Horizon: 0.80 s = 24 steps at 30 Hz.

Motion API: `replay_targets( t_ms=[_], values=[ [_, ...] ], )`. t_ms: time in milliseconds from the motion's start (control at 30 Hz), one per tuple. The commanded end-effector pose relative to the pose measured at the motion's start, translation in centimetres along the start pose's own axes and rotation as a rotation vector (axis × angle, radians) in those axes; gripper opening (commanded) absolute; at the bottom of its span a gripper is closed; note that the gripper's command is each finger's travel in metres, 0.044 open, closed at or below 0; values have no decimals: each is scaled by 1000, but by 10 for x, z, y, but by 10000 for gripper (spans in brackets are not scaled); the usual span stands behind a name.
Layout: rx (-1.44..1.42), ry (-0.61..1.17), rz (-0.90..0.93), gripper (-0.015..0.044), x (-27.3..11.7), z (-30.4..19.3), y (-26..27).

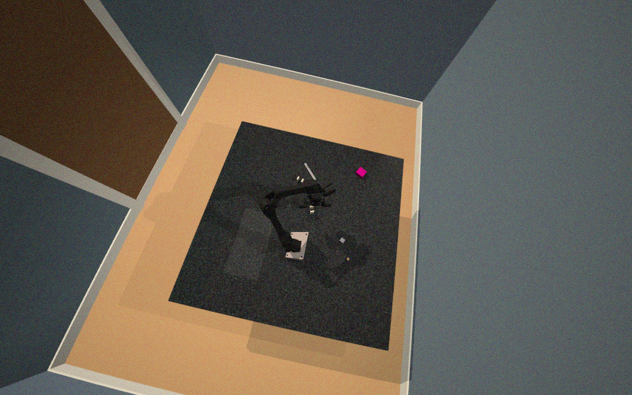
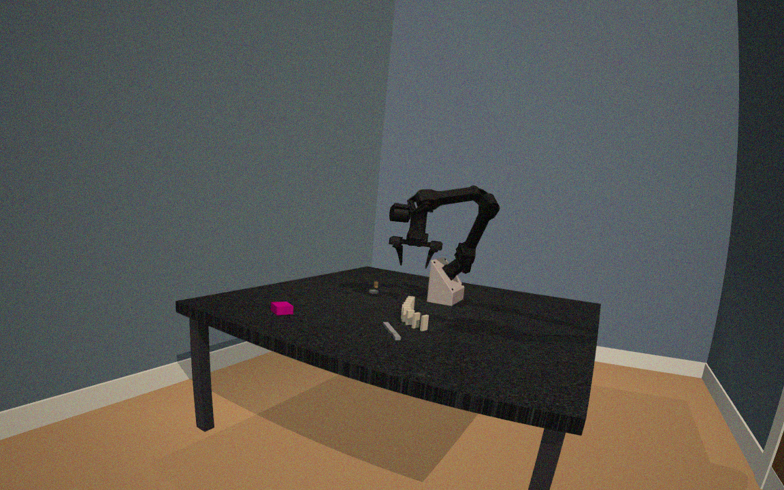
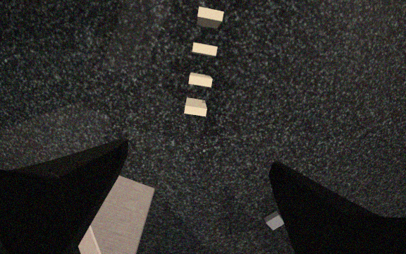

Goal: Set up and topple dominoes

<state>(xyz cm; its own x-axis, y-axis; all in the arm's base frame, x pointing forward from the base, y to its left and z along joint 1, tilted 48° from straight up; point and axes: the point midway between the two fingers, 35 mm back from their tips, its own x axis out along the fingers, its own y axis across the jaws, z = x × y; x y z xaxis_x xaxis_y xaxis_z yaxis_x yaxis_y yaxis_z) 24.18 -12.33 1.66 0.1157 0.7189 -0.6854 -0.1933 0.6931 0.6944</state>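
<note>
Cream dominoes stand upright in a curved row on the black table (image 1: 210,275) (image 2: 504,353). The end domino nearest the robot base (image 1: 311,211) (image 3: 195,111) stands free, with a gap to the domino beside it (image 3: 200,81). The domino at the other end (image 1: 298,178) (image 2: 424,322) stands near the grey bar. In the wrist view several dominoes stand one behind another, and the rest are out of that view. My gripper (image 1: 315,204) (image 2: 414,265) (image 3: 201,158) is wide open and empty, above the base end of the row. The arm hides the row's middle in the top view.
A grey bar (image 1: 310,171) (image 2: 392,331) lies beside the row's outer part. A magenta block (image 1: 361,171) (image 2: 282,308) is farther off. A small grey piece (image 1: 342,240) (image 2: 373,291) (image 3: 275,223) and a small orange piece (image 1: 348,258) (image 2: 376,284) are to the base's side.
</note>
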Motion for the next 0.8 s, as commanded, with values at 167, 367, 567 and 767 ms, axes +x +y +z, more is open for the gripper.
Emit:
replay_targets(
  t_ms=[167,367,567,767],
  values=[
    [495,18,7,256,18,-12,1],
    [1057,21,4,99,41,-27,1],
    [1551,24,-1,0,60,-40,3],
    [1566,24,-1,0,61,-41,3]
  ],
)
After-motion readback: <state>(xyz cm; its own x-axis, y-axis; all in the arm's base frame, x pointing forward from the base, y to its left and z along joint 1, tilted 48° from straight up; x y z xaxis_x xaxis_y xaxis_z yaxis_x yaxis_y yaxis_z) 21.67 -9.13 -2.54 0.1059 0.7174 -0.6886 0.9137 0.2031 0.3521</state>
